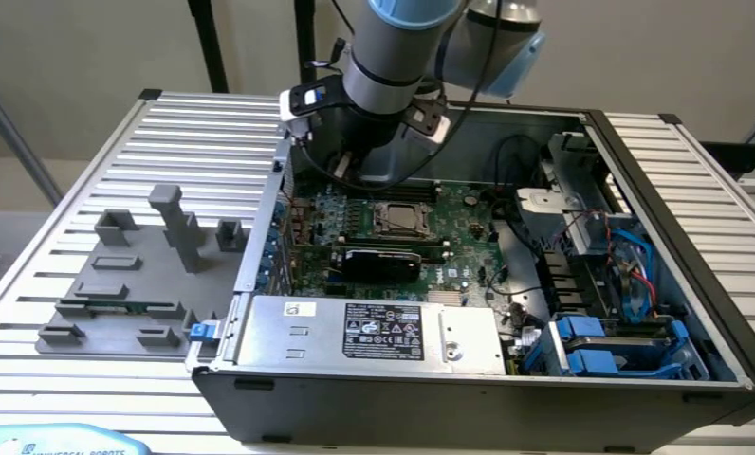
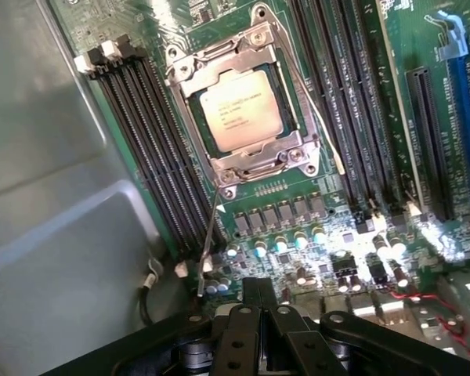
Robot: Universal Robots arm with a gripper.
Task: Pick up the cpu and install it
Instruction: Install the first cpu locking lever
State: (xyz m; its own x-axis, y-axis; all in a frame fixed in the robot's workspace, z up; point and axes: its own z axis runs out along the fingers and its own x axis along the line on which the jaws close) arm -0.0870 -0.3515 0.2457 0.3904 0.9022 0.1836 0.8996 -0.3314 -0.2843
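Note:
The cpu (image 2: 241,110) is a flat square chip with a silvery-beige top. It lies in the metal-framed socket (image 2: 254,160) of the green motherboard (image 2: 313,227), and it also shows near the middle of the board (image 1: 400,220) inside the open computer case. My gripper (image 2: 258,296) hangs above the board, a short way off the socket near the row of capacitors. Its black fingers are pressed together, shut, with nothing between them. In the exterior view the gripper (image 1: 355,171) reaches down into the case at the board's far edge, beyond the cpu.
Black memory slots (image 2: 160,164) run along both sides of the socket. The grey case wall (image 2: 55,196) rises close beside them. A power supply (image 1: 365,332), cables and blue drive cages (image 1: 605,346) crowd the case. Grey fixture blocks (image 1: 138,275) stand on the slatted table at the exterior view's left.

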